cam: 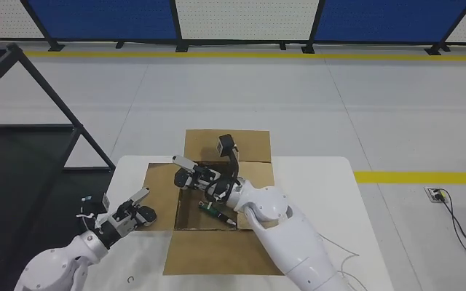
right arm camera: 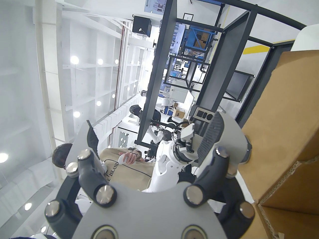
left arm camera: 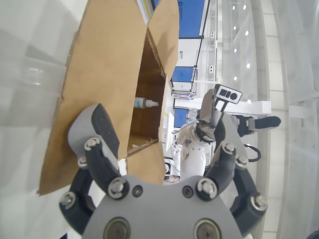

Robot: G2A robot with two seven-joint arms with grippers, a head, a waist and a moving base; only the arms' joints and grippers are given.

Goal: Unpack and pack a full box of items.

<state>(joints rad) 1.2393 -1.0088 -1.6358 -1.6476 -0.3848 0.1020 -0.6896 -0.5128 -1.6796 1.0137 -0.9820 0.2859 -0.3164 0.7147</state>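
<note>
Cardboard box [cam: 218, 251], plain brown, sits on the white tabletop [cam: 328, 189] with all four flaps folded outward and its mouth open upward. Its corrugated edges look rough and a little torn at the corners.

The left pincer [cam: 144, 205] hovers just outside the box's side flap, fingers spread wide with nothing between them. In its own wrist view the left pincer [left arm camera: 159, 118] faces that flap. Past its tips, inside the box, a white bottle [left arm camera: 145, 103] with a teal label rests against the inner wall, nozzle pointing toward the open mouth.

The right pincer [cam: 186, 171] hangs above the box corner on the side nearest the left pincer, fingers likewise spread and empty. In the right wrist view, one dark ribbed pad [right arm camera: 211, 135] of the right pincer [right arm camera: 152, 130] lies just beside a flap of the box [right arm camera: 286, 115]. I cannot tell whether the two touch.
</note>
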